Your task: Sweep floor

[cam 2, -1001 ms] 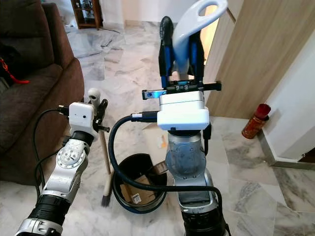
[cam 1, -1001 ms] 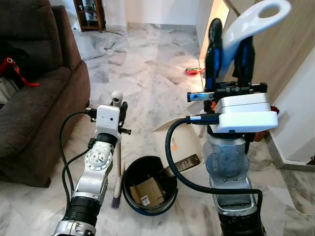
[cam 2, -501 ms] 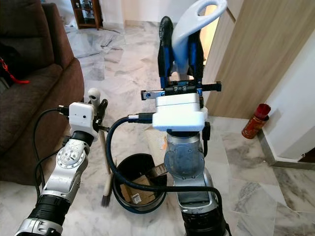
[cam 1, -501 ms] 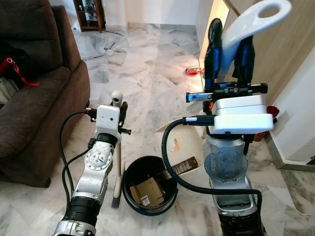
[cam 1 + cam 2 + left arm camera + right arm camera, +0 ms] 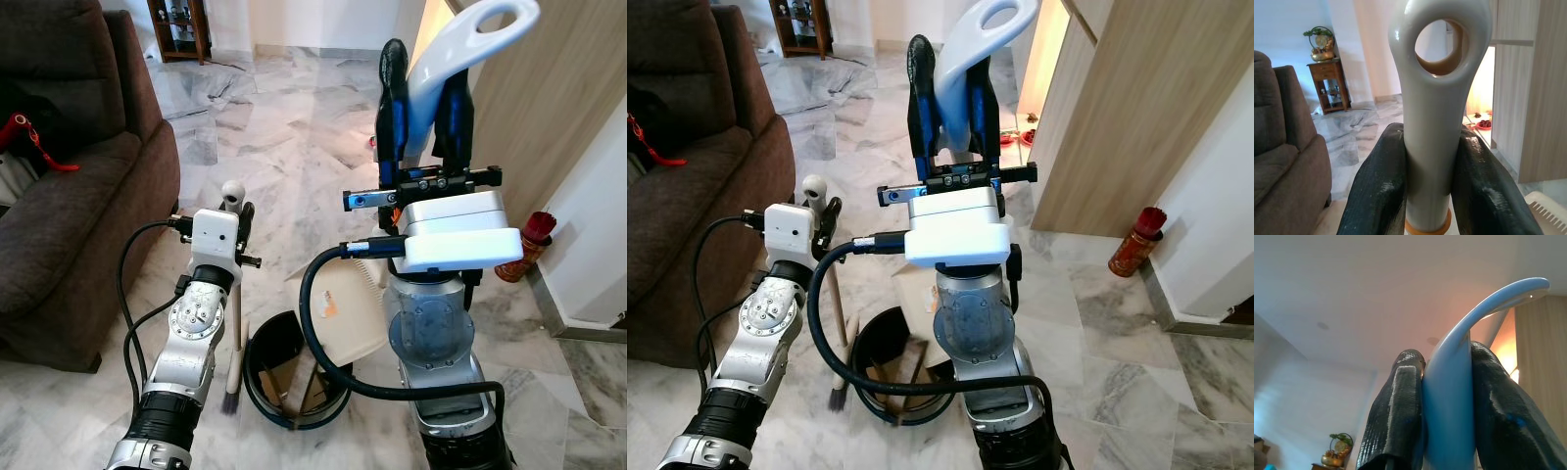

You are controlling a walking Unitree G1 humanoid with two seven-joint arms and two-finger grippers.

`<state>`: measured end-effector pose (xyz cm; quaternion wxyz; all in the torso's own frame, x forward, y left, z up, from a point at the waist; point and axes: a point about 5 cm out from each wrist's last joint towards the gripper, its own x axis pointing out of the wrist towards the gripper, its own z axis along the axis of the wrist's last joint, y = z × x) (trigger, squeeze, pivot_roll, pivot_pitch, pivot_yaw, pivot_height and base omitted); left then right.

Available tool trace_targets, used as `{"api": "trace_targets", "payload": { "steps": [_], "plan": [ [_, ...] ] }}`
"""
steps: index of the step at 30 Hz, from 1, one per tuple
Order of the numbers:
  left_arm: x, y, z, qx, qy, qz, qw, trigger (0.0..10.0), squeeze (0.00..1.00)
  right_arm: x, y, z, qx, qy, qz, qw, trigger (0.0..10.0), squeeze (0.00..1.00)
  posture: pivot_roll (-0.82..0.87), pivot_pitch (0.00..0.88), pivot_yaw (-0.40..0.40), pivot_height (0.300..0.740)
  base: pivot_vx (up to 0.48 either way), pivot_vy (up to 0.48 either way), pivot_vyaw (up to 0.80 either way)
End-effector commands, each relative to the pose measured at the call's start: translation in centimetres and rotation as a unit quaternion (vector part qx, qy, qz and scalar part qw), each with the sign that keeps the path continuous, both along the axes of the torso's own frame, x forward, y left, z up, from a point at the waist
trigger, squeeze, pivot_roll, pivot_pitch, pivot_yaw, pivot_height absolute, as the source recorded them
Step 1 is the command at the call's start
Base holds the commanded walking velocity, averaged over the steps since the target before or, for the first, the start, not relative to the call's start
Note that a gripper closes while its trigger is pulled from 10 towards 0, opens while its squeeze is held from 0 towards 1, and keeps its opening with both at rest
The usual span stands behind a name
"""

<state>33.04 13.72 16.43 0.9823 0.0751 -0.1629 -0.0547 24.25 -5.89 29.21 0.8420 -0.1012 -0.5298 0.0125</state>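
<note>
- Brown sofa point(image 5: 69, 186) stands left of the black bin point(image 5: 284, 377).
- Left gripper point(image 5: 233, 211), arm upright, is clamped on the brush handle point(image 5: 1435, 98), bristles beside the bin.
- Right gripper point(image 5: 423, 103), raised high, grips the dustpan handle point(image 5: 460, 49); the dustpan point(image 5: 348, 308) tilts over the bin.

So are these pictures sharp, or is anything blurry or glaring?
Both eye views are sharp; a warm glow washes out the doorway past the white looped dustpan handle. Left wrist view: the pale brush handle is crisp up close. Right wrist view: the ceiling looks soft.
</note>
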Motion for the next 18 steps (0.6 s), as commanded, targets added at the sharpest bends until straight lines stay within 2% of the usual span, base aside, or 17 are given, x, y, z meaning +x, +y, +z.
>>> {"api": "trace_targets", "payload": {
  "steps": [1, 11, 15, 18],
  "plan": [
    [0.0, -0.5, 1.1, 0.002, -0.029, -0.012, 1.000, 10.0, 0.00, -1.0, -0.2, 1.2, 0.004, -0.042, -0.003, 0.999, 10.0, 0.00, 0.13, 0.036, -0.047, 0.740, 0.000, 0.000, 0.00],
    [-0.1, -0.5, 0.9, 0.008, -0.027, -0.012, 1.000, 10.0, 0.00, -0.2, -1.0, 0.9, -0.003, -0.032, -0.032, 0.999, 10.0, 0.00, 0.13, 0.037, -0.050, 0.740, 0.000, 0.000, 0.00],
    [-0.1, -0.5, 0.9, 0.008, -0.028, -0.011, 1.000, 10.0, 0.00, 0.6, -2.3, 0.7, 0.001, -0.021, -0.059, 0.998, 10.0, 0.00, 0.13, 0.043, -0.052, 0.740, 0.000, 0.000, 0.00],
    [0.0, -0.6, 0.9, 0.009, -0.027, -0.013, 1.000, 10.0, 0.00, 2.0, -4.4, 0.3, 0.015, 0.012, -0.096, 0.995, 10.0, 0.00, 0.12, 0.045, -0.051, 0.740, 0.000, 0.000, 0.00]
  ]
}}
